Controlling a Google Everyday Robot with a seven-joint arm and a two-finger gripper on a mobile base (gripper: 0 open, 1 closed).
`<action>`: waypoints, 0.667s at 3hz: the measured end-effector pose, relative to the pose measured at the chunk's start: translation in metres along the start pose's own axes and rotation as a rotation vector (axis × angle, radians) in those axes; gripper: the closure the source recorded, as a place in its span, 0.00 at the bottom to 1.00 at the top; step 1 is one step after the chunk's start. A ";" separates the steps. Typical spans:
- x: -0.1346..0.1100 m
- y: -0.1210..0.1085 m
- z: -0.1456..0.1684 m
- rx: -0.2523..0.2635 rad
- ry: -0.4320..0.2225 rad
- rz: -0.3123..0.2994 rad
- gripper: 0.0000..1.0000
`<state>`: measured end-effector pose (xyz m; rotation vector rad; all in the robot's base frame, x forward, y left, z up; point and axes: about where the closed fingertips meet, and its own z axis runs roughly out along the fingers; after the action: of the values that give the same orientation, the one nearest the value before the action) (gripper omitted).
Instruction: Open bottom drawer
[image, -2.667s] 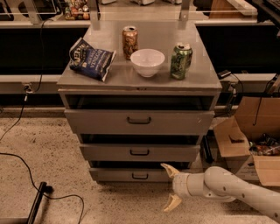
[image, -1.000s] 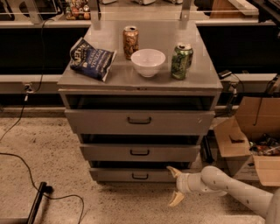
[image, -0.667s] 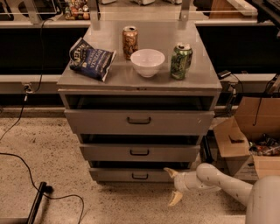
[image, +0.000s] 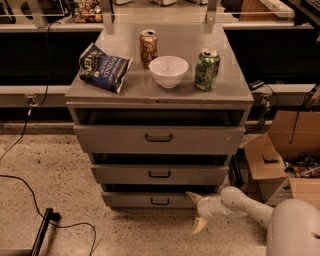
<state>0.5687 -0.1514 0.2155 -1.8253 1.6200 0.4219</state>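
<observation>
The bottom drawer (image: 135, 200) is the lowest grey front of the cabinet, with a small dark bar handle (image: 160, 201). It stands slightly out, like the two drawers above it. My gripper (image: 196, 211) reaches in from the lower right on a white arm. Its pale fingers are spread apart: the upper fingertip (image: 191, 196) lies against the drawer's right end, and the lower one hangs over the floor. It holds nothing and is right of the handle.
On the cabinet top (image: 240, 92) lie a blue chip bag (image: 103, 67), a brown can (image: 148, 47), a white bowl (image: 168, 70) and a green can (image: 206, 69). Cardboard boxes (image: 280, 150) stand at the right. A black cable (image: 30, 190) crosses the floor at the left.
My gripper has moved down and is still at the bottom drawer's right end. The drawers and the things on top have not moved.
</observation>
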 end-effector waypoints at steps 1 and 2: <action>0.008 -0.012 0.007 0.023 0.031 -0.025 0.00; 0.017 -0.027 0.017 0.041 0.055 -0.034 0.00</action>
<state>0.6014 -0.1527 0.1996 -1.8452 1.6207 0.3232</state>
